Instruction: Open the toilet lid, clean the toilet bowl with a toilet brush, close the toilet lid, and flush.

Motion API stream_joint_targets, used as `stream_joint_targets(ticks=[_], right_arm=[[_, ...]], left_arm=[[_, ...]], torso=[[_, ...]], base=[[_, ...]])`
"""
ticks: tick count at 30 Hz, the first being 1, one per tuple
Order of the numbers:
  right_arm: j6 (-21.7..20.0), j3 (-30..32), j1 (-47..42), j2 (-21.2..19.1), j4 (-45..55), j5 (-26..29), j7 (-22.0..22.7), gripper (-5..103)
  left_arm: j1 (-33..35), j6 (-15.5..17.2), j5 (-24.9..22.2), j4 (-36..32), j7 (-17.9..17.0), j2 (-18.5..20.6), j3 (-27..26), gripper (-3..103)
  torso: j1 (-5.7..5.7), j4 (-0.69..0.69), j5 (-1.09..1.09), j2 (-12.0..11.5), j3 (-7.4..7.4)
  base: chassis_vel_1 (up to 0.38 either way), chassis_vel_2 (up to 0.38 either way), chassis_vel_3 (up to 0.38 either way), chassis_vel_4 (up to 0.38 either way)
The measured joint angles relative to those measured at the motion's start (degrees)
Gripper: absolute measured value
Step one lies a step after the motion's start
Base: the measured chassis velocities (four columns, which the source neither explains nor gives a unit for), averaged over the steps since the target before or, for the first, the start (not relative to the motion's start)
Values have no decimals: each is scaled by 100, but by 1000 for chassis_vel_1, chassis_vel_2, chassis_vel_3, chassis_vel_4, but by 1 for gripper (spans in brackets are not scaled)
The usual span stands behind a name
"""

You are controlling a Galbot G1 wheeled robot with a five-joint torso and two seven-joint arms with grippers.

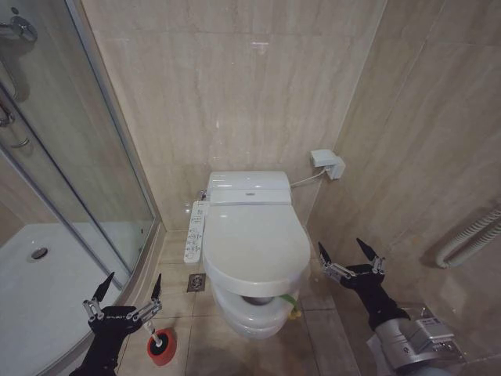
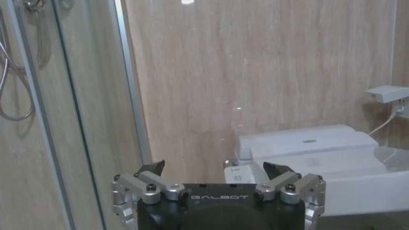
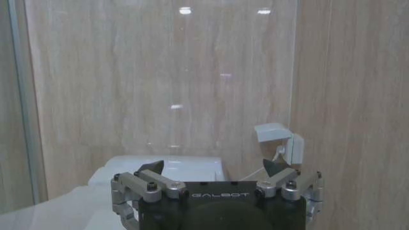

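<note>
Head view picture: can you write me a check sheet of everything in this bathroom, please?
Surface: beige tiled floor, with a floor drain beside the toilet.
Job's things: toilet lid partly open over the toilet bowl; toilet brush standing in its red cup holder on the floor, left of the bowl.
Clutter: small green and yellow item at the bowl's right; cannot tell what.
Grippers: left gripper open, above the brush; right gripper open, right of the lid. Both hold nothing.
Cables: cord from the toilet to the wall socket box.
Surroundings: glass shower enclosure on the left, button panel, grey hose on the right wall.
</note>
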Motion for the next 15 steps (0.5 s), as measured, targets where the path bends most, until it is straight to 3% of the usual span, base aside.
stream_joint_targets(ticks=[15], right_arm=[[72,-93,80,57,-28,30,105,100]], left_arm=[[0,0,0,0,0,0,0,100]], torso=[[0,0,0,0,0]], base=[[0,0,0,0]])
